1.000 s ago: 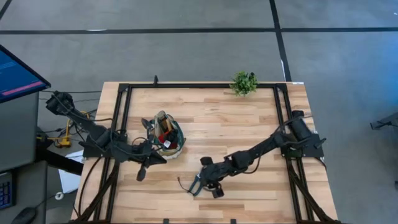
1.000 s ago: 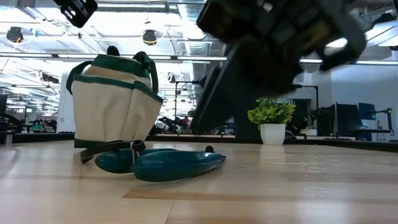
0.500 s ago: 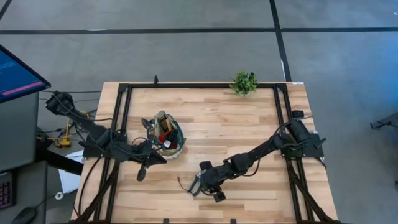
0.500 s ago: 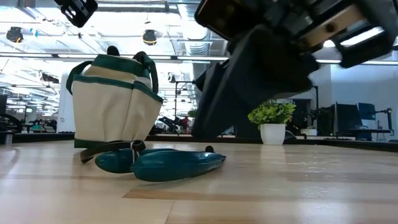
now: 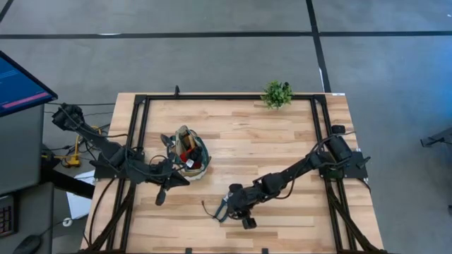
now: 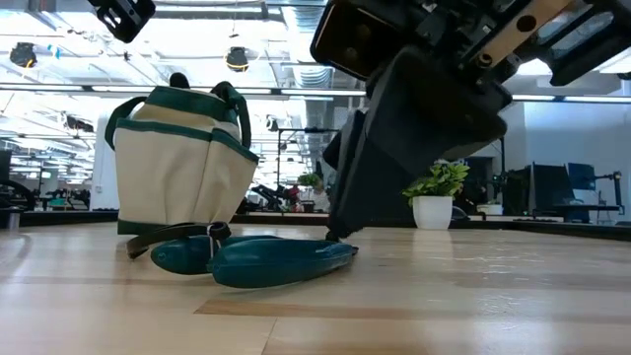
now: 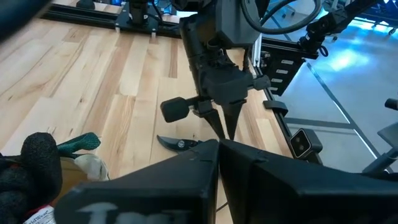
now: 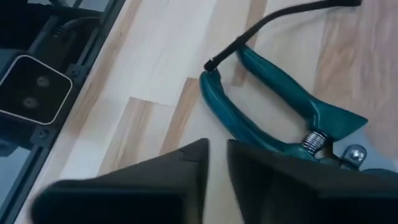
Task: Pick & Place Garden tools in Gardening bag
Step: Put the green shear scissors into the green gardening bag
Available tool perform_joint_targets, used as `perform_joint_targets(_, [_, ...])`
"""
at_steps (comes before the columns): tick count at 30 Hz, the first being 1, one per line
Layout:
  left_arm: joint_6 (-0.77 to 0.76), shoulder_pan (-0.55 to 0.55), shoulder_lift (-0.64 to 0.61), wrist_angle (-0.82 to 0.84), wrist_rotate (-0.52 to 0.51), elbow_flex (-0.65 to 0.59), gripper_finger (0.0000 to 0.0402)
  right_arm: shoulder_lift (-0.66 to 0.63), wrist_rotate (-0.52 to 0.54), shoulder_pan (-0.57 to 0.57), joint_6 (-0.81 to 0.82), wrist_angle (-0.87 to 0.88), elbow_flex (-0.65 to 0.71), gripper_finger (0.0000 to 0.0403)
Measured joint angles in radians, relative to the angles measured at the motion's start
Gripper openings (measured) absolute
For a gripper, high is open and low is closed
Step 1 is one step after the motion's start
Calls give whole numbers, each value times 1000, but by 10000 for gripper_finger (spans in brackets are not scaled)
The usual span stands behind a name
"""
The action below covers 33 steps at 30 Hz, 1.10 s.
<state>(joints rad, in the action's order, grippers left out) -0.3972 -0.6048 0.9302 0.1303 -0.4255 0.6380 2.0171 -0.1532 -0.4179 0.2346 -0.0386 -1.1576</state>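
The tan gardening bag (image 5: 189, 152) with green trim stands on the table's left half and also shows in the low view (image 6: 177, 168). A red-and-black tool and other handles stick out of its top. Green-handled pruning shears (image 5: 219, 210) lie flat on the wood near the front edge, and they also show in the right wrist view (image 8: 273, 106). My right gripper (image 5: 227, 207) is nearly shut and points down, with its tips low beside the shears' handles (image 6: 335, 232). My left gripper (image 7: 219, 168) is shut and waits beside the bag's near side. No trowel shows lying on the table. My right gripper's nearly shut fingertips (image 8: 186, 168) come down from above, close beside the shears' near handle (image 8: 217, 106). I cannot tell whether they touch it. The shears lie flat on the table.
A small potted plant (image 5: 277, 93) stands at the far edge. A black metal frame (image 5: 141, 141) borders the table on the left and right. A monitor (image 5: 21, 85) stands off the table's left. Bare wood lies between the bag and the plant.
My right gripper has come down toward the pruning shears and shifted a little toward the table's near edge. Its fingers have tipped more steeply downward. The shears and the bag have stayed where they were.
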Motion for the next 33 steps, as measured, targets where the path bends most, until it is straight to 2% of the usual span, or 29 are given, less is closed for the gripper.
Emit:
perform_joint_targets(2, [0,0,0,0,0,0,1,0,-3,-1,2,3,0,20])
perform_joint_targets(4, [0,0,0,-1,0,0,1,0,-3,-1,3,1,0,8])
perform_joint_targets(16, [0,0,0,-8,0,0,1,0,-6,-10,81,1,0,1])
perform_joint_targets(21, [0,0,0,-15,0,0,1,0,57,-2,81,1,0,1])
perform_joint_targets(25, [-3,0,0,-20,0,0,1,0,58,33,90,19,0,0])
perform_joint_targets(30, [-3,0,0,-21,0,0,1,-2,32,70,125,66,-2,0])
perform_joint_targets(33, [-3,0,0,-21,3,0,1,0,-32,70,121,54,0,0])
